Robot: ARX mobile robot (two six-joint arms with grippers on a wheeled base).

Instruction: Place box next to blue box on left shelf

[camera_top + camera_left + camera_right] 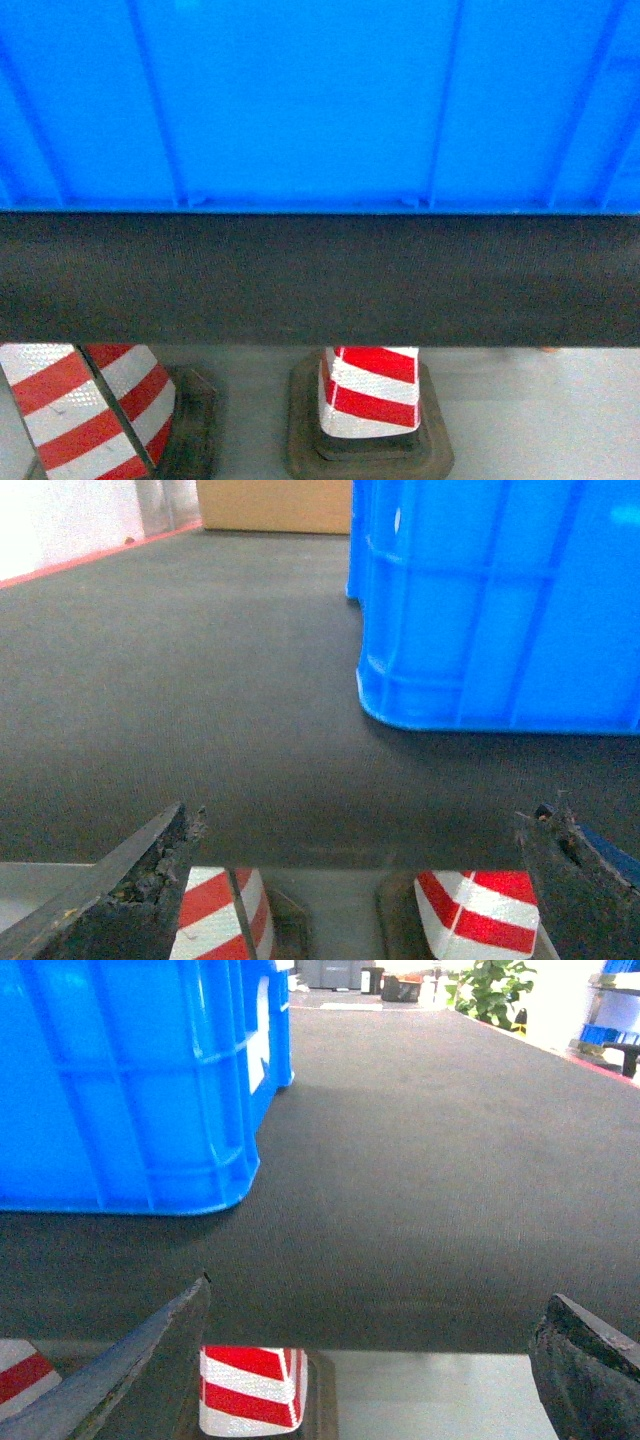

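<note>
We see dark bench (320, 280), two red-white striped cones (370, 400) (90, 410) on grey floor (540, 420) below; cardboard box (275, 505), potted plant (490, 988) far off.

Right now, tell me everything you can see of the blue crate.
The blue crate is bright blue, glossy plastic with ribbed walls: vertical and slanted ribs, horizontal bands and rounded corners. Its base has a stepped lip with small notches. It sits upright and flat on a dark matte surface, near the front edge, filling the top of the head view. The left claw and right claw are both open, low at that edge, apart from the crate. Its rim and inside are out of view.
</note>
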